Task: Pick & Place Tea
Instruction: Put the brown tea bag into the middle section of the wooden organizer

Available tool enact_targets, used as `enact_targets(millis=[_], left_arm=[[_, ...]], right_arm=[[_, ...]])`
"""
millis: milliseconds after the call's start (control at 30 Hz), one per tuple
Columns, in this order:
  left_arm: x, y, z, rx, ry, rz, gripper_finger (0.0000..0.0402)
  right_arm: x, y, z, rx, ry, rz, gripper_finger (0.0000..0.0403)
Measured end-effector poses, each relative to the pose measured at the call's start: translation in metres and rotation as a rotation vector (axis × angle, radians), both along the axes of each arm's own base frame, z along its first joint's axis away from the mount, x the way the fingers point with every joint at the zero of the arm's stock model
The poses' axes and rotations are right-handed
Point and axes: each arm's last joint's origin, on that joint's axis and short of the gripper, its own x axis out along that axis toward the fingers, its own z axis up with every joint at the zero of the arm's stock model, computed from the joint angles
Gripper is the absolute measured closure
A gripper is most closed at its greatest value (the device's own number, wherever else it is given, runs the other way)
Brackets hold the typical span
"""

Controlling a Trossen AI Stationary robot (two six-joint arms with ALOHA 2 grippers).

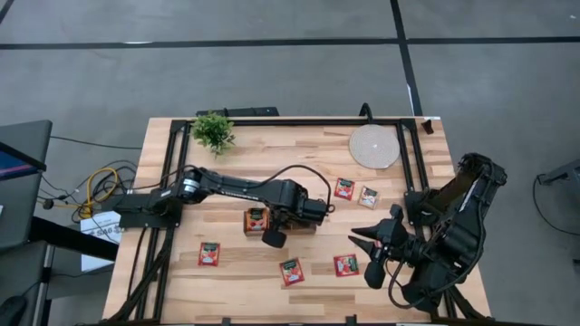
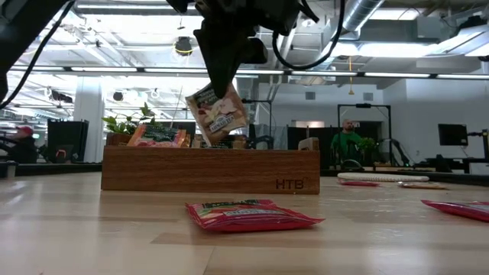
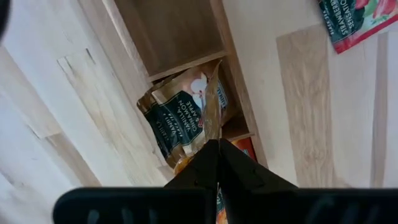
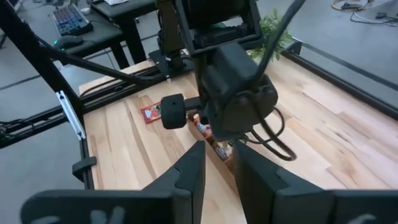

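Left wrist view: left gripper [image 3: 214, 149] pinched shut on a beige tea sachet [image 3: 183, 112], hanging over the wooden tray [image 3: 180, 31] mid-surface. Place step. Next: lower into a compartment, then let go. Right gripper [image 1: 366, 241] waits near the right edge, part open, empty.

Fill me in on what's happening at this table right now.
The left arm's end effector is shut on a pale beige square tea sachet with dark green print, holding it above the long brown wooden compartment tray, which already has sachets in it. Several flat red tea sachets lie scattered on the light wooden table. The right arm's end effector waits off to the side, holding nothing.
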Motion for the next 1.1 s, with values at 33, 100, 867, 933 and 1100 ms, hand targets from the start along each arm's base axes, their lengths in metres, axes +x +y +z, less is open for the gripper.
enact_targets(millis=[33,100,867,933,1100], left_arm=[[0.000,0.000,0.000,-0.007,0.000,0.002,0.0401],[0.000,0.000,-0.001,-0.007,0.005,0.003,0.0401],[0.005,0.006,-0.019,-0.050,0.059,0.051,0.0401],[0.004,0.006,-0.023,-0.047,0.077,0.050,0.0401],[0.003,0.008,-0.029,-0.043,0.102,0.054,0.0401]], right_arm=[[0.000,0.000,0.000,0.000,-0.001,0.002,0.0331],[0.000,0.000,0.000,0.002,-0.003,0.003,0.0331],[-0.002,0.007,0.002,0.038,-0.028,0.023,0.0331],[-0.002,0.007,0.002,0.043,-0.023,0.027,0.0331],[-0.001,0.008,0.002,0.055,-0.017,0.034,0.0331]])
